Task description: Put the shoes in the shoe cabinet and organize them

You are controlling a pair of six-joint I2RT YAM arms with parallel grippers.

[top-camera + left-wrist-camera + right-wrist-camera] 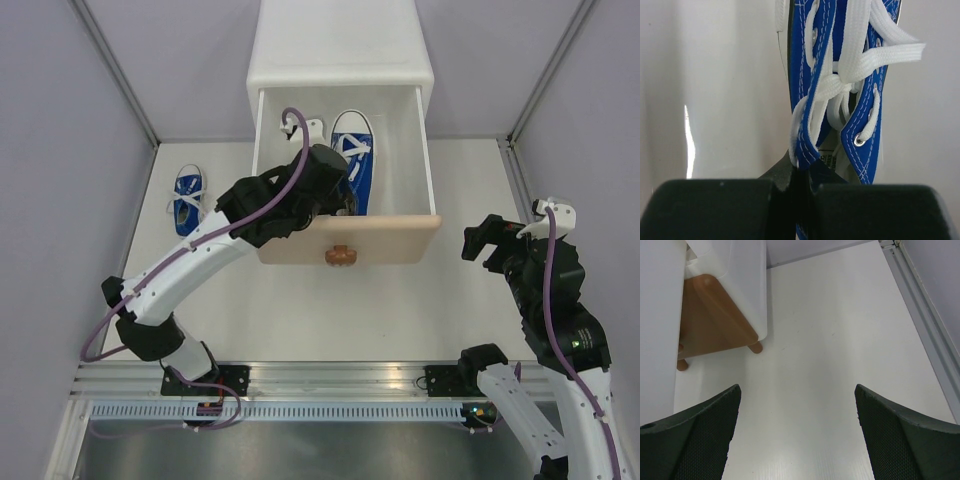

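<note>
The white shoe cabinet [340, 45] stands at the far middle with its beige upper drawer [345, 240] pulled out. A blue shoe [354, 165] lies inside the drawer on its right half. My left gripper [343, 203] reaches into the drawer and is shut on this shoe's blue collar edge [807, 145]; its white laces [855, 65] fill the left wrist view. A second blue shoe [187, 200] lies on the table left of the cabinet. My right gripper [487, 243] is open and empty, right of the drawer. No green shoes show.
The cabinet's brown lower drawer front [707, 315] and small brown feet [756, 347] show in the right wrist view. A bear-face knob [340, 256] sticks out from the beige drawer front. Grey walls close in both sides; a metal rail [330, 380] runs along the near edge.
</note>
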